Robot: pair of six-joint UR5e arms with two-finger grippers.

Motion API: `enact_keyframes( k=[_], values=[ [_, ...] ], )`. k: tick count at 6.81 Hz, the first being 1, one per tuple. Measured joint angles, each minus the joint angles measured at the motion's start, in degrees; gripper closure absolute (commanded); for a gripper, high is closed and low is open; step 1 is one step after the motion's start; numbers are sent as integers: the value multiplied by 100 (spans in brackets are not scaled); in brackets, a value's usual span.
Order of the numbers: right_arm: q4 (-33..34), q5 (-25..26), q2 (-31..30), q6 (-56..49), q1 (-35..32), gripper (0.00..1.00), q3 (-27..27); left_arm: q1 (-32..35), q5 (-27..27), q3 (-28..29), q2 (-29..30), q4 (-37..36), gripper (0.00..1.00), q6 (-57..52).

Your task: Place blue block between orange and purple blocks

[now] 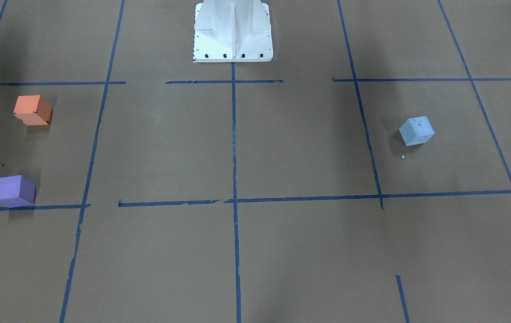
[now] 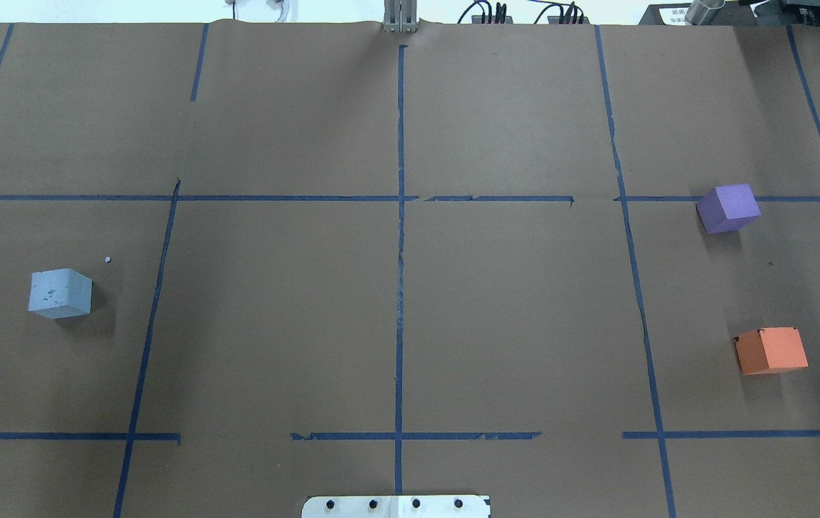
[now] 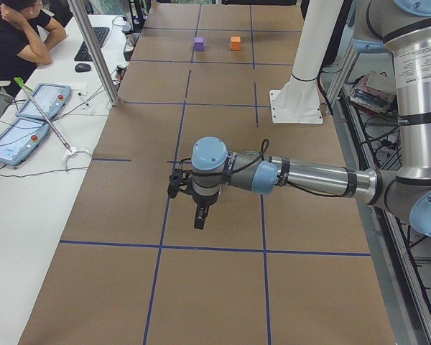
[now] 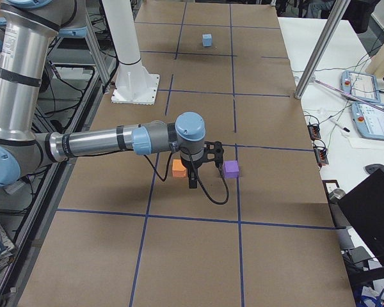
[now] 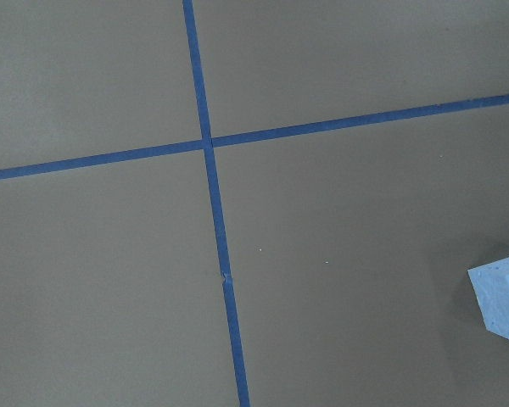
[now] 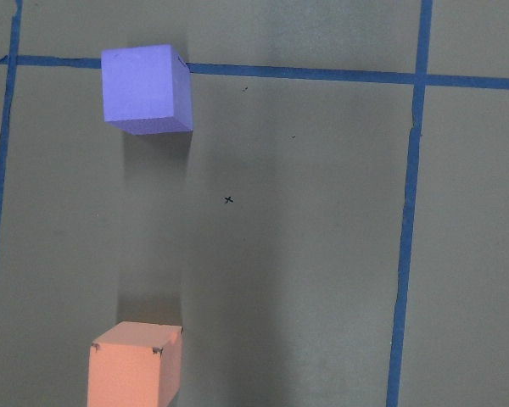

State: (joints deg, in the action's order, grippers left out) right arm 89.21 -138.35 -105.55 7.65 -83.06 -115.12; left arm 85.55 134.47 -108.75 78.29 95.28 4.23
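Observation:
The pale blue block [image 2: 60, 293] sits alone on the robot's left side of the table; it also shows in the front view [image 1: 417, 130] and at the left wrist view's right edge [image 5: 502, 294]. The orange block [image 2: 771, 350] and the purple block [image 2: 728, 208] sit apart on the robot's right side, with bare paper between them [image 6: 134, 365] [image 6: 146, 88]. My left gripper [image 3: 199, 215] hangs above the table near the blue block. My right gripper [image 4: 192, 179] hangs farther out to the right than orange [image 4: 178, 168] and purple [image 4: 230, 169]. Both show only in the side views, so I cannot tell whether they are open or shut.
Brown paper with a blue tape grid [image 2: 400, 288] covers the table. The white robot pedestal [image 1: 233, 31] stands at mid-table on the robot's side. A metal post [image 3: 93, 50], two tablets [image 3: 29, 115] and a seated operator [image 3: 21, 36] are beside the table.

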Motion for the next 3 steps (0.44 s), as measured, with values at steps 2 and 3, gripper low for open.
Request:
enact_keyframes(
  k=[2, 3],
  values=[
    [-14, -21, -58, 8, 0, 0, -45, 49, 135, -96, 63, -238, 0, -306],
    [-24, -26, -78, 28, 0, 0, -54, 54, 138, -119, 54, -286, 0, -380]
  ],
)
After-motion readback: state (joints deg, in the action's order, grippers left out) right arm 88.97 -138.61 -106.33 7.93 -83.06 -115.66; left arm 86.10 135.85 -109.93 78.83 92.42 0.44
